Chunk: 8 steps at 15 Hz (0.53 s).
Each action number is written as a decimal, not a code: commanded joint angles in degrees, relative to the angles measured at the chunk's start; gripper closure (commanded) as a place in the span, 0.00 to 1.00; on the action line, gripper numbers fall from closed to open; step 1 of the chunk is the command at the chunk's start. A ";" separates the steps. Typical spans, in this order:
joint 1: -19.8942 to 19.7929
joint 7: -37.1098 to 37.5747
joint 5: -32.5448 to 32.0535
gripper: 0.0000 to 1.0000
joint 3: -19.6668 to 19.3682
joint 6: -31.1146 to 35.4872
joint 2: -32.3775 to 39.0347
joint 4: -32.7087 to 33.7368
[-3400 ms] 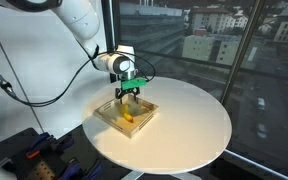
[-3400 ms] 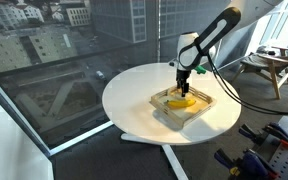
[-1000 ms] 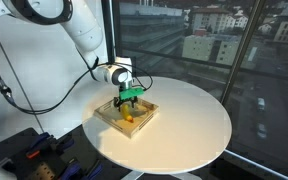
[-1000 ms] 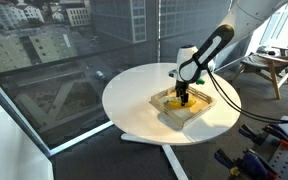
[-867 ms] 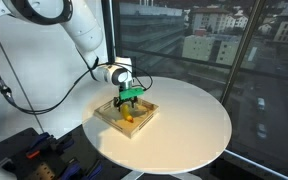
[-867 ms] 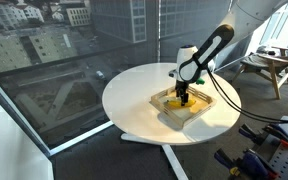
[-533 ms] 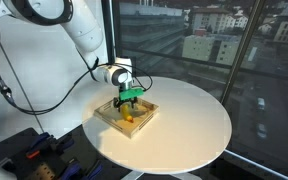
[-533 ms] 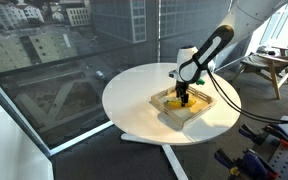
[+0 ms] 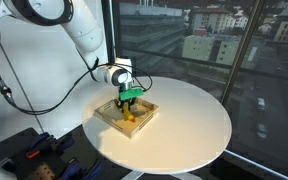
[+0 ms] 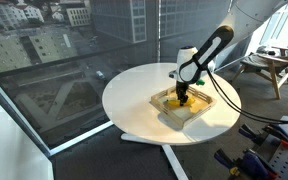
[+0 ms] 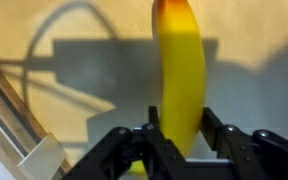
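One yellow banana (image 11: 179,70) lies on the floor of a shallow wooden tray (image 11: 14,110). My gripper (image 11: 181,135) stands narrow around it, with a finger on each side that seems to press against the skin.

In the wrist view, most of the visible fruit stretches away from my fingers, so the hold may be off-centre. If so, the long free end could droop or twist out of the grip when raised. Smooth, curved skin makes slipping more likely, and squeezing harder to stop it could bruise the fruit. One tray wall sits close on one side, so a sideways drift could knock a finger or the banana against it.

Only the wrist view shows the fingers meeting the banana. In both exterior views the fruit is just a small yellow patch under the gripper (image 9: 130,104) (image 10: 183,97), and contact cannot be judged. Those views do show the wider scene. The tray (image 9: 102,112) (image 10: 162,108) rests on a round white table (image 9: 184,120) (image 10: 134,95), and my arm reaches down into it from above.
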 commanded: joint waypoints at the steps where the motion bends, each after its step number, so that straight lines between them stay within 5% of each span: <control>1: -0.90 -0.26 -0.77 0.82 0.73 0.76 0.03 0.27; 8: -1.42 -0.43 -0.37 0.84 1.68 1.83 -1.37 -0.35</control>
